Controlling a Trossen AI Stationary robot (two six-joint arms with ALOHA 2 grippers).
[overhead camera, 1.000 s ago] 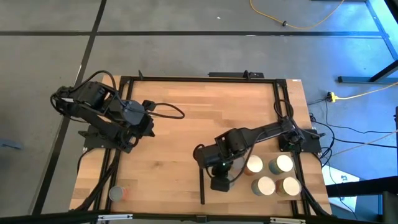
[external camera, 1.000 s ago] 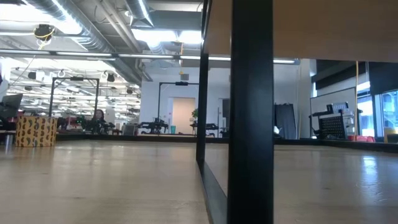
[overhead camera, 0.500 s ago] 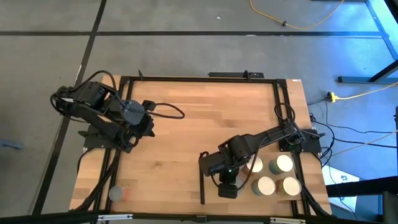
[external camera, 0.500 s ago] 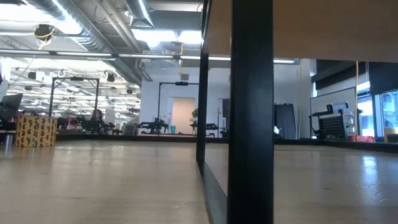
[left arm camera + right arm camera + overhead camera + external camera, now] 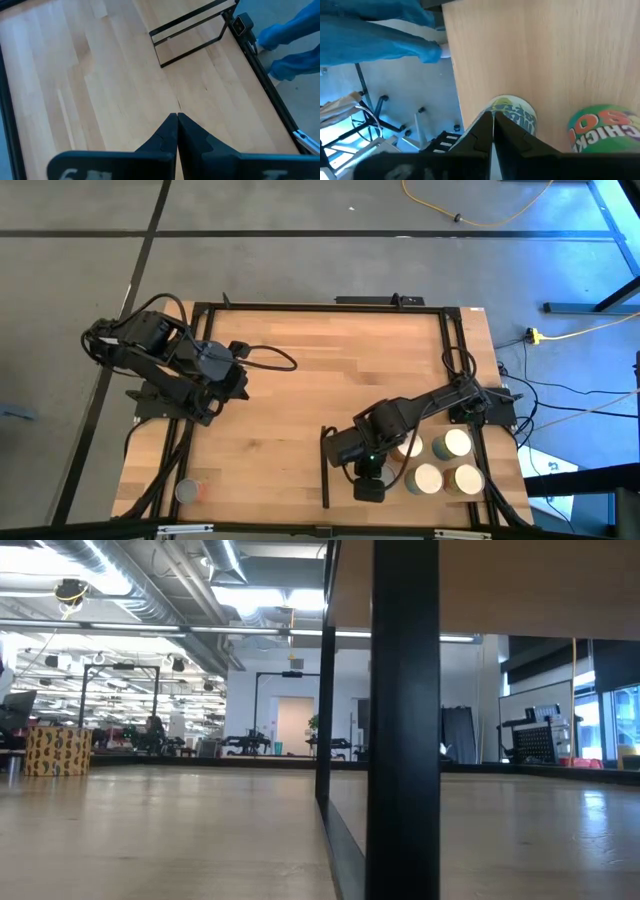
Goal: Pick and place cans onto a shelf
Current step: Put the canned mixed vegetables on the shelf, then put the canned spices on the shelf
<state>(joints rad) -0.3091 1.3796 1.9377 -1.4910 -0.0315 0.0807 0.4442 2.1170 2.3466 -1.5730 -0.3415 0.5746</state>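
Note:
Four cans with pale round tops and a grey-topped one stand on the pale-wood shelf at the near right; my right arm covers parts of two. A sixth can stands upright at the table's near left corner. My right gripper is shut above the shelf, just left of the cans. Its wrist view shows the shut fingertips in front of a green-and-yellow can, with a green-and-orange can beside it. My left gripper is shut and empty over the table's left part; it also shows in its wrist view. My right gripper has its shut fingertips in front of the green-and-yellow can's side, pointing down toward the shelf. I cannot tell whether they touch the can.
The shelf's thin black strip runs along its left edge; in the low view its black post stands mid-picture. Bare tabletop lies between the arms. Blue cloth of a person shows beyond the table's near edge.
My right gripper has moved toward the table's near edge and slightly right, along the left side of the cans, staying shut. Its arm now covers more of the far-left can on the shelf. The cans have not moved.

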